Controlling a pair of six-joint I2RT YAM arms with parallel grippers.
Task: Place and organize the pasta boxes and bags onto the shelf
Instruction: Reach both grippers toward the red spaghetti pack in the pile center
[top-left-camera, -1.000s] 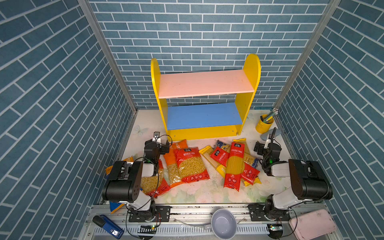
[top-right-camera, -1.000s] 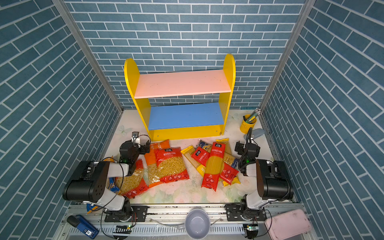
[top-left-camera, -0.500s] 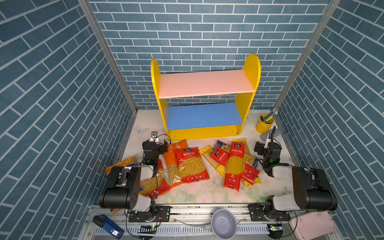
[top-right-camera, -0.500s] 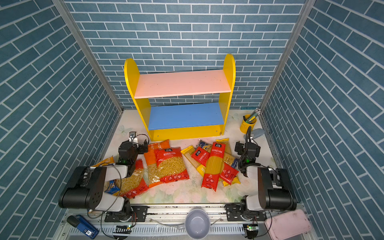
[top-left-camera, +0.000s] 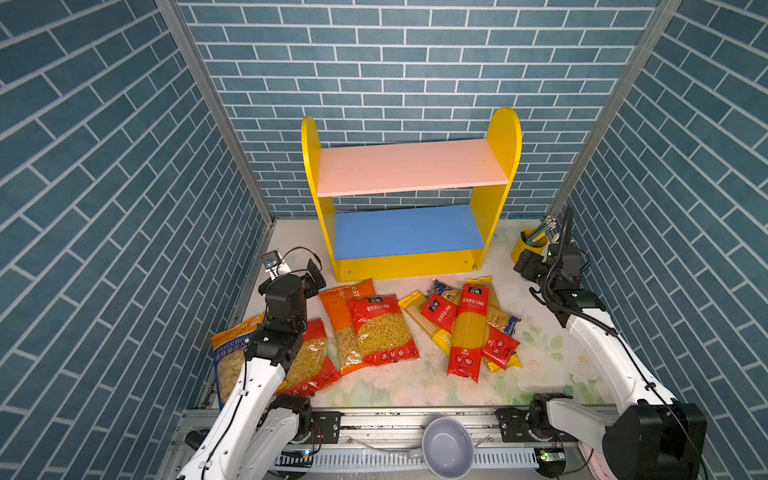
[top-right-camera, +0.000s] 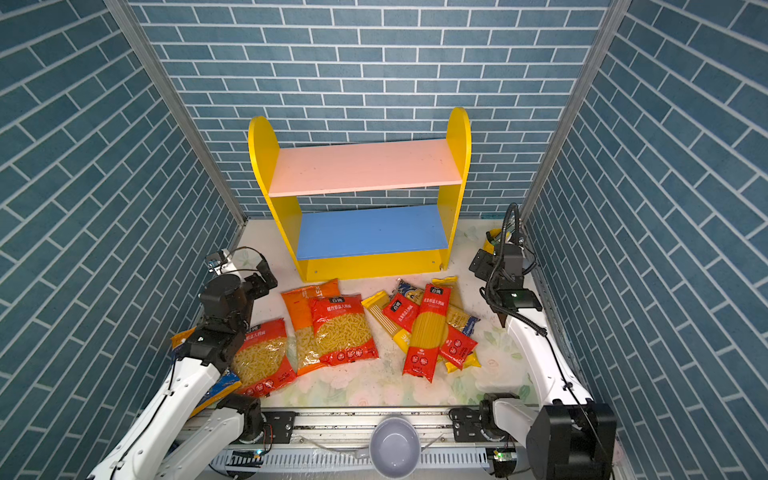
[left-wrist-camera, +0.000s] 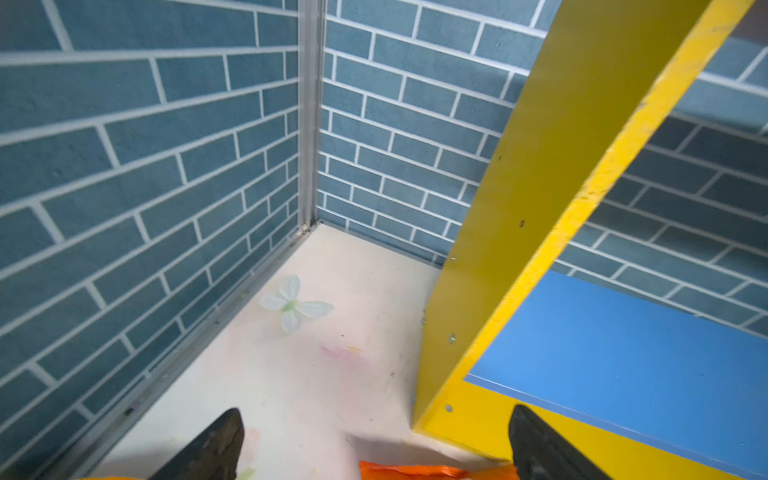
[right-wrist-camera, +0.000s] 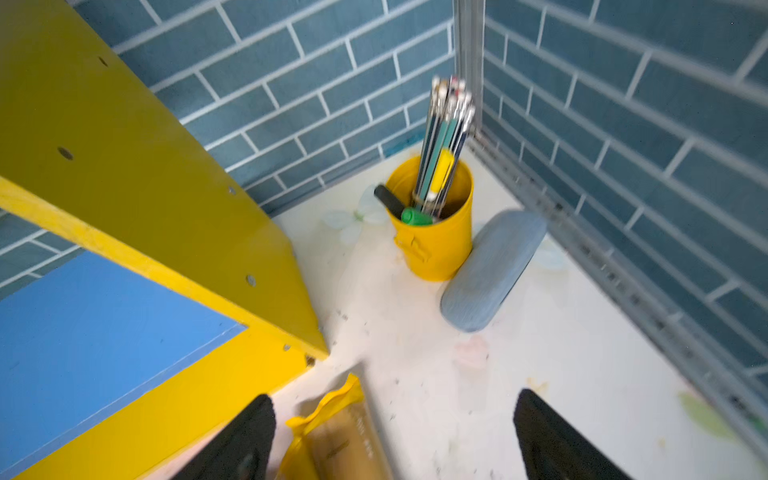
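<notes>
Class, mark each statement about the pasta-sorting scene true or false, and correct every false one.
1. Both boards of the shelf are bare. True.
2. The left hand grips an orange bag. False: its jaws stand open, holding nothing.
3. A yellow pen cup stands beside a grey case. True.
4. The pasta packs lie on the floor before the shelf. True.
5. The right hand holds a spaghetti pack. False: it is open above the floor.
</notes>
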